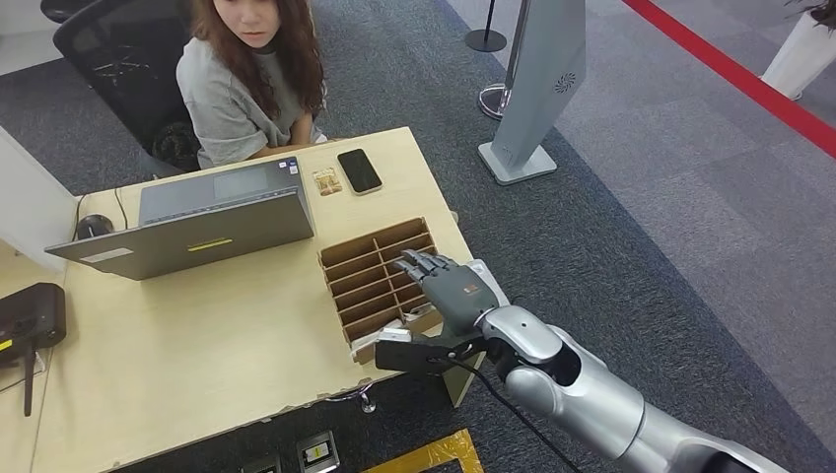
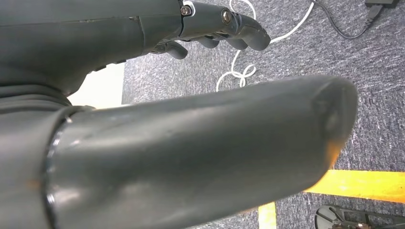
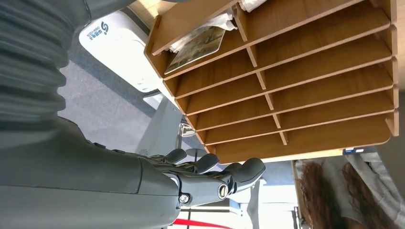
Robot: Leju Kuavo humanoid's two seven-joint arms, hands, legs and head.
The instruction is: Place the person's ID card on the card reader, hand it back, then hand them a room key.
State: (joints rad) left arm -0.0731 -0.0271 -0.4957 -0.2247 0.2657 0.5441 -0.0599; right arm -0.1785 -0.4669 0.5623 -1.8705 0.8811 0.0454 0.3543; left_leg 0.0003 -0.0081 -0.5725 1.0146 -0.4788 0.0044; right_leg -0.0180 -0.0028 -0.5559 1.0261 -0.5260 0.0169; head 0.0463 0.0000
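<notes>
On the light wood worktop (image 1: 197,335) in head view, a wooden slotted tray (image 1: 367,279) sits at the near right corner. Right hand (image 1: 446,288) hangs over the tray's right half, palm down, fingers (image 1: 414,263) spread and slightly bent, nothing held. A white card (image 1: 393,335) lies at the tray's near end, just beside the wrist. Further back: open grey laptop (image 1: 212,219), black phone (image 1: 359,170) w/ a small patterned card (image 1: 326,181) next to it. A person in a grey top (image 1: 232,103) sits at the far side on a black chair (image 1: 113,54). Black device (image 1: 30,317) at the left edge, mouse (image 1: 94,226) behind the laptop. Can't tell which item is the ID card or where the reader is.

Left wrist view: left hand (image 2: 210,28) hangs over grey carpet (image 2: 372,90), fingers (image 2: 248,34) loosely curled but apart, holding nothing. White cable (image 2: 239,71) and yellow floor tape (image 2: 363,183) lie below.

Right wrist view: right hand's fingers (image 3: 239,171) are open, gently bent, gripping nothing, close to the tray's (image 3: 310,95) wooden dividers but not clearly touching. One end slot holds a patterned card (image 3: 196,43), prob. a room key, w/ white paper (image 3: 215,23) beside it. White box w/ a logo (image 3: 119,52) is just outside the tray. The person's long brown hair (image 3: 325,200) shows past the tray.
</notes>
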